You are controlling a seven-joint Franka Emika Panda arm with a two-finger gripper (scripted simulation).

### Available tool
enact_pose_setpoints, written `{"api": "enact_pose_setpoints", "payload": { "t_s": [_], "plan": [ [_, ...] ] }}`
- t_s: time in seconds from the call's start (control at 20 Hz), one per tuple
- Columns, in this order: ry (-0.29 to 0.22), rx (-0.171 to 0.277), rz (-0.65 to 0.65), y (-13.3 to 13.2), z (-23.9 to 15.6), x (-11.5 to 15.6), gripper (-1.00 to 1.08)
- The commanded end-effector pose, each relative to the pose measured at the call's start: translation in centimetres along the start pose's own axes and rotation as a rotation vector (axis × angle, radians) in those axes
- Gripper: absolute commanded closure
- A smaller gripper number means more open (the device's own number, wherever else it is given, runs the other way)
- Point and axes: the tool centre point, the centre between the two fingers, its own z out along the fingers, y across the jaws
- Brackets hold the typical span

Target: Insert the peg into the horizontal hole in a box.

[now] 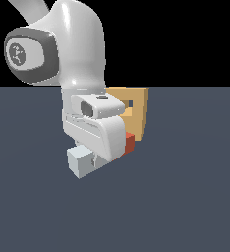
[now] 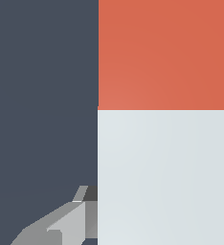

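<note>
The peg lies under my hand. Its pale grey-white end [image 1: 80,162] sticks out toward the exterior view's left, and its red end [image 1: 130,142] points at the tan box [image 1: 138,114]. The square hole [image 1: 130,104] in the box face sits above the red end. My gripper [image 1: 100,159] is shut on the peg around its pale half, and one fingertip shows against it. The right half of the wrist view is filled by the peg, with red part [image 2: 166,52] and pale part [image 2: 166,177]. One finger [image 2: 78,217] presses against its side; the other finger is out of view.
The dark blue-grey floor [image 1: 186,197] spreads flat around the box and the peg. The arm's white links [image 1: 72,44] rise above the hand and hide part of the box's face on the exterior view's left.
</note>
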Motion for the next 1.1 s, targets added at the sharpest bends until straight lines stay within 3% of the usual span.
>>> {"api": "enact_pose_setpoints", "payload": {
  "t_s": [0.0,0.6,1.05],
  "plan": [
    [0.004,-0.004,-0.042,0.3,-1.0,0.6,1.08],
    [0.002,-0.006,-0.361,0.9,-6.4,4.2,1.08],
    [0.003,-0.004,-0.484,0.7,-8.5,5.7,1.08]
  ]
}}
